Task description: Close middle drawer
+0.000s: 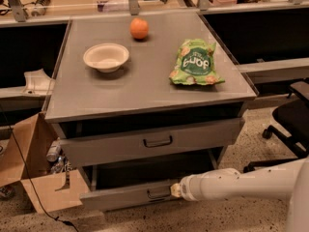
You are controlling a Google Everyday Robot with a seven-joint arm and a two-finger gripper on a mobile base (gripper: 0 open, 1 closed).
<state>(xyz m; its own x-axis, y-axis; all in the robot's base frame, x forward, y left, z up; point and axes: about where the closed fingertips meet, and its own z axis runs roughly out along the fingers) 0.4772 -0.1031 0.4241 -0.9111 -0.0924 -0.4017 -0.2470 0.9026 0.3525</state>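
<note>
The middle drawer [120, 198] is the lower grey drawer front, standing pulled out from the cabinet near the floor, with a small dark loop handle [159, 193] at its centre. My gripper [175, 191] is at the end of the white arm that comes in from the right. Its tip rests against the drawer front just right of the handle. The dark opening above the drawer shows that it stands open.
A taller grey drawer front [116, 148] juts out slightly above. On the cabinet top [145, 91] are a white bowl [106, 57], an orange [139, 28] and a green chip bag [195, 63]. A cardboard box [34, 178] stands at the left, an office chair [289, 124] at the right.
</note>
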